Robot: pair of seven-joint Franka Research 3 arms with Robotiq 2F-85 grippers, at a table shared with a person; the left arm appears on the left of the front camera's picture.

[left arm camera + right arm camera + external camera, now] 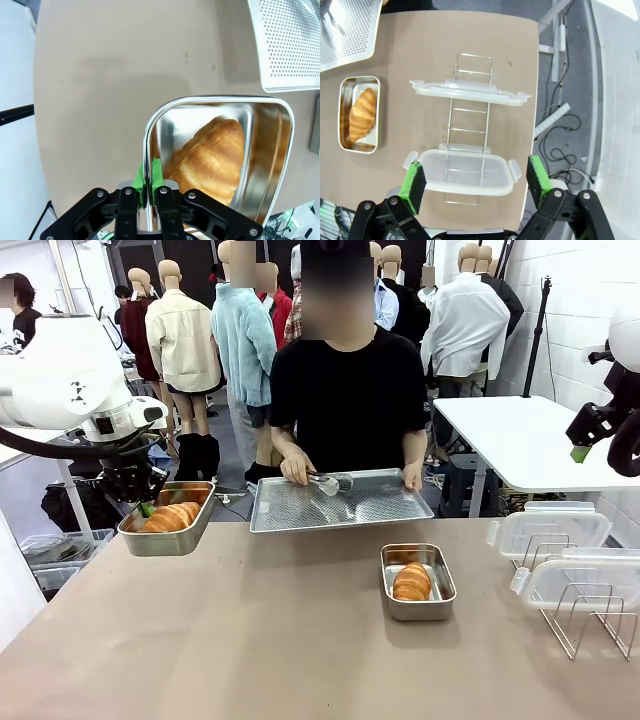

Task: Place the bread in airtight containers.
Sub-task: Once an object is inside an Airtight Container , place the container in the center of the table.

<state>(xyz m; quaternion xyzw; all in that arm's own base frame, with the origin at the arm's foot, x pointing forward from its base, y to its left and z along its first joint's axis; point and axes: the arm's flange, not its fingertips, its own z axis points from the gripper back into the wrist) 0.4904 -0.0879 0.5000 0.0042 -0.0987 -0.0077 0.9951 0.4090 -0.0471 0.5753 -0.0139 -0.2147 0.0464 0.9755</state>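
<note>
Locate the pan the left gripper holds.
Front view: the pan is at the far left corner of the table, beside the perforated tray, pinched by the left gripper.

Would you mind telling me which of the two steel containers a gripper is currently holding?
The container at the table's left edge: the left gripper is shut on its rim. The other container, mid-table, sits untouched.
</note>
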